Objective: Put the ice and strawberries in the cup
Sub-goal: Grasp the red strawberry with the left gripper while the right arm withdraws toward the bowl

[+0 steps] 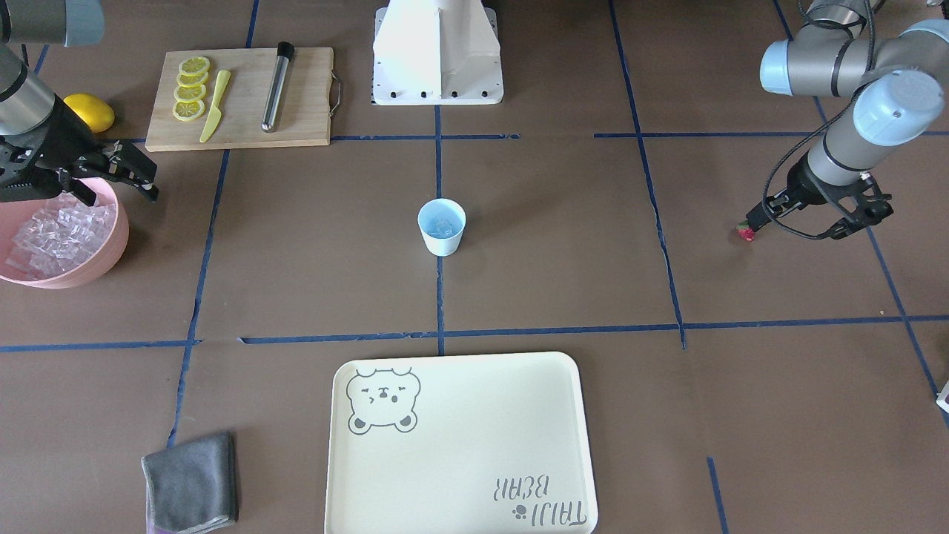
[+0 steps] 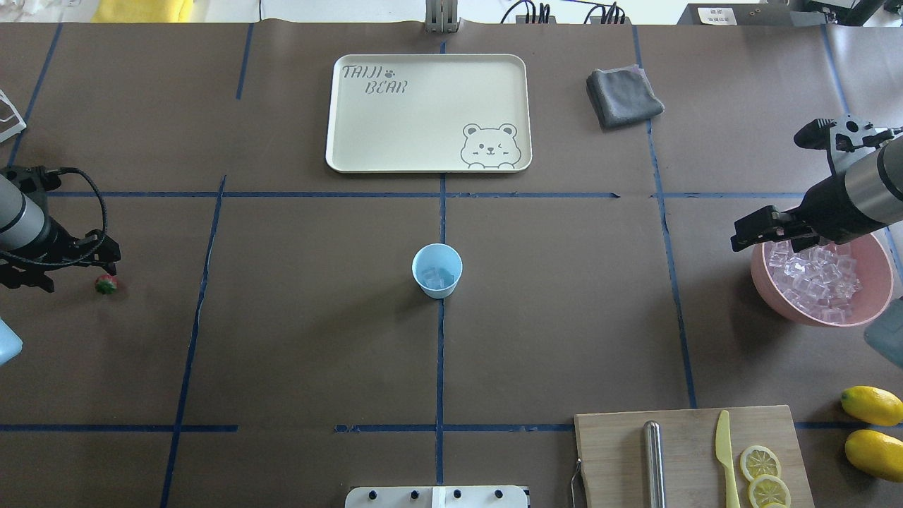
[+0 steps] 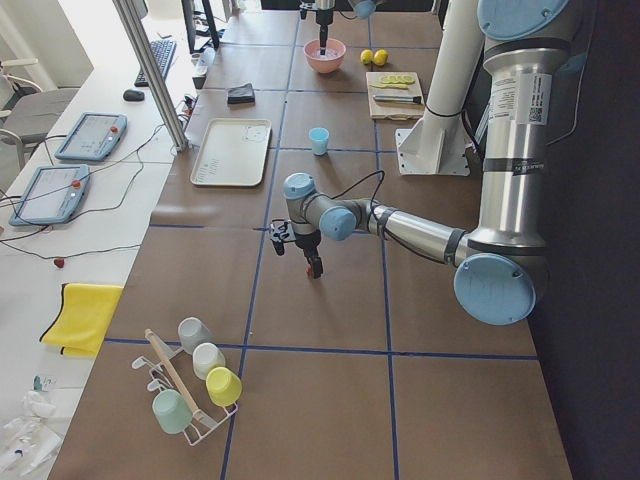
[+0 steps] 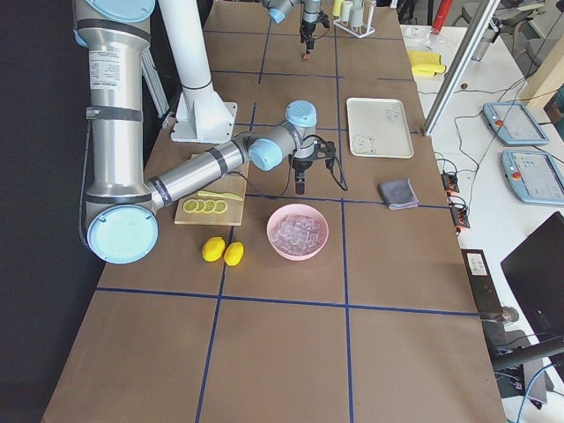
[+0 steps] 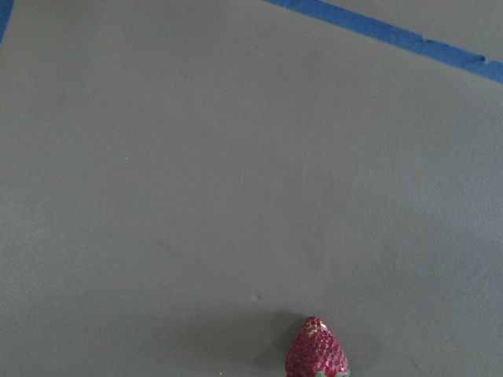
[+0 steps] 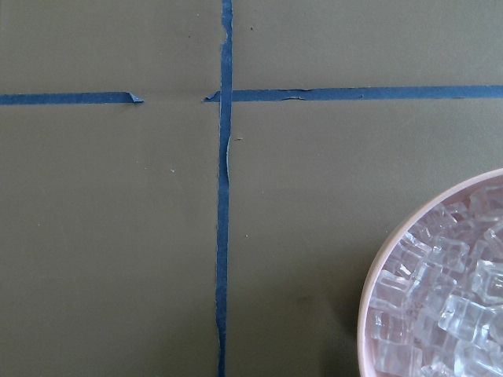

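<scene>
The pale blue cup (image 1: 443,245) (image 2: 451,286) stands at the table's middle with a few ice cubes (image 1: 442,227) (image 2: 437,276) inside. The tiny red strawberry (image 1: 745,233) (image 2: 106,284) (image 5: 317,352) is at table level far to the robot's left. My left gripper (image 1: 752,224) (image 2: 111,268) hovers open close to it. My right gripper (image 1: 152,189) (image 2: 737,236) hovers open and empty over the near rim of the pink bowl (image 1: 89,271) (image 2: 776,296) of ice (image 1: 59,233) (image 6: 448,298).
A cream tray (image 1: 460,445) (image 2: 423,120) and a grey cloth (image 1: 191,482) lie on the operators' side. A cutting board (image 1: 245,111) with lemon slices, a yellow knife and a steel tube lies near the robot base (image 1: 437,59). Whole lemons (image 2: 871,404) lie beside it.
</scene>
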Robot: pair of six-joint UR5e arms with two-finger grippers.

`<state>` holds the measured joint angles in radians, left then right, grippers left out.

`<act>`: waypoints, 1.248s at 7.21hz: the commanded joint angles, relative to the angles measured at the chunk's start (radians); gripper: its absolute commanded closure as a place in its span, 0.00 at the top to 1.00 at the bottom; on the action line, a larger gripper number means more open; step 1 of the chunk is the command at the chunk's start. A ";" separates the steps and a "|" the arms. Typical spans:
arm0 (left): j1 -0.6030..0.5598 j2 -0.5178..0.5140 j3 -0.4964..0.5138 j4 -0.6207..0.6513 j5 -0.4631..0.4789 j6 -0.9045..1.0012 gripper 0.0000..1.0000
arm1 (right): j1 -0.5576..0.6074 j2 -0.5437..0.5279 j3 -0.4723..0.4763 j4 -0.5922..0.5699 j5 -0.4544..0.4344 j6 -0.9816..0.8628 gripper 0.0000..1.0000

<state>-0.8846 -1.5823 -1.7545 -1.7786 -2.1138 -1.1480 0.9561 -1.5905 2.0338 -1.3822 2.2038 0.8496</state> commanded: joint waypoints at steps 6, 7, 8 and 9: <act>0.009 -0.001 0.118 -0.241 -0.006 -0.010 0.84 | 0.004 -0.003 0.009 0.000 0.001 -0.001 0.99; 0.009 -0.001 0.121 -0.243 -0.006 -0.010 0.75 | 0.004 -0.003 0.009 0.000 0.001 -0.001 0.99; 0.009 -0.001 0.119 -0.243 -0.006 -0.012 0.47 | 0.004 -0.003 0.009 0.000 0.001 -0.001 0.99; 0.009 -0.002 0.115 -0.243 -0.008 -0.010 0.18 | 0.004 -0.003 0.009 0.000 0.001 -0.001 0.99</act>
<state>-0.8759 -1.5835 -1.6375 -2.0195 -2.1203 -1.1587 0.9602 -1.5938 2.0432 -1.3821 2.2043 0.8483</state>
